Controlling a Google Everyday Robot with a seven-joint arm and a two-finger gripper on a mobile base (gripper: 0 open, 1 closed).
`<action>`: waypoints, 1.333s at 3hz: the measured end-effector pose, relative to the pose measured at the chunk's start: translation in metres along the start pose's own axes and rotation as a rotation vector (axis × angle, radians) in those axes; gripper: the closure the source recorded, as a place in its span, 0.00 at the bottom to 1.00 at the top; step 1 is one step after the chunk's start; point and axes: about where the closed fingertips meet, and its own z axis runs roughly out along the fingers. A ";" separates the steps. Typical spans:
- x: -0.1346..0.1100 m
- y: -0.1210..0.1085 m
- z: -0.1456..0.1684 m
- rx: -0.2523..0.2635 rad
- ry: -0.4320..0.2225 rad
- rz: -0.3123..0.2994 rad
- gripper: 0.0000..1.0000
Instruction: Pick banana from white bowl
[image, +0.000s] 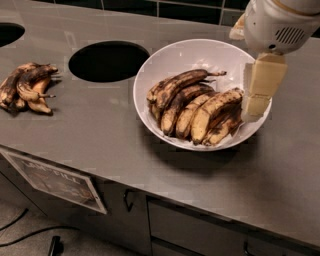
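Note:
The white bowl sits on the grey steel counter, right of centre. Several overripe bananas lie side by side in it. The banana, mostly dark brown-black with a long thin stem pointing right, lies at the back left of the pile. The others are yellower with brown blotches. My gripper, cream-coloured below a white wrist housing, hangs over the bowl's right rim. It is just right of the pile's front bananas and holds nothing that I can see.
A small bunch of blackened bananas lies on the counter at far left. A round hole is cut into the counter left of the bowl, another at the top left. Cabinet fronts with a label run below the counter's front edge.

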 end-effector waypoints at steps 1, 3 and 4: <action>0.000 0.000 0.000 0.000 0.000 -0.001 0.00; -0.026 -0.015 0.017 -0.031 0.010 -0.073 0.00; -0.033 -0.020 0.031 -0.060 0.010 -0.097 0.00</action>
